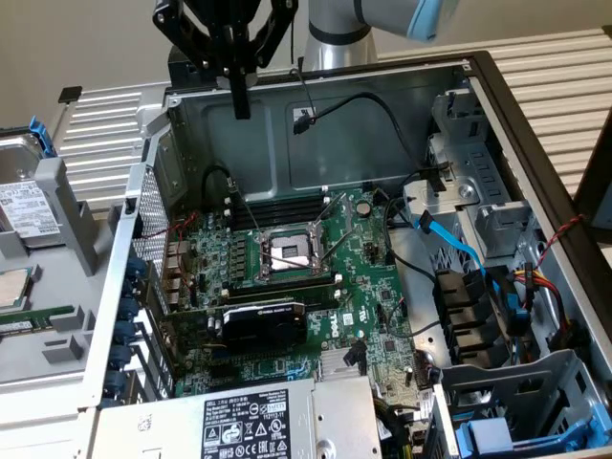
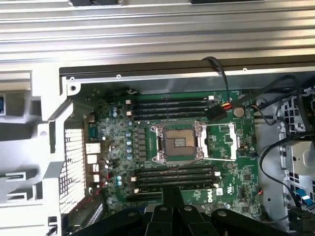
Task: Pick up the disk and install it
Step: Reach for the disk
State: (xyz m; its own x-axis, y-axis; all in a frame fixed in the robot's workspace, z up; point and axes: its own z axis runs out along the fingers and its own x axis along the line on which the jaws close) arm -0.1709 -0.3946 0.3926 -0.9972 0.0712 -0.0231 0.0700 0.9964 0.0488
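Note:
The disk [image 1: 21, 206] lies on a grey fixture at the exterior view's left, outside the computer case. It is a silver drive with a white barcode label, and a blue frame shows at its far end. My gripper [image 1: 241, 107] hangs high over the back of the open case [image 1: 382, 124], well apart from the disk. Its black fingers are shut together with nothing between them. In the wrist view the shut gripper [image 2: 172, 196] points at the motherboard [image 2: 147, 128], near the empty processor socket [image 2: 179, 142].
A grey power-supply box [image 1: 258, 421] fills the case's near end, with a black card [image 1: 263, 325] beside it. A blue cable [image 1: 449, 239] and drive bays with blue clips [image 1: 497, 435] sit on the exterior view's right. A small silver processor chip [image 1: 10, 287] lies near the disk.

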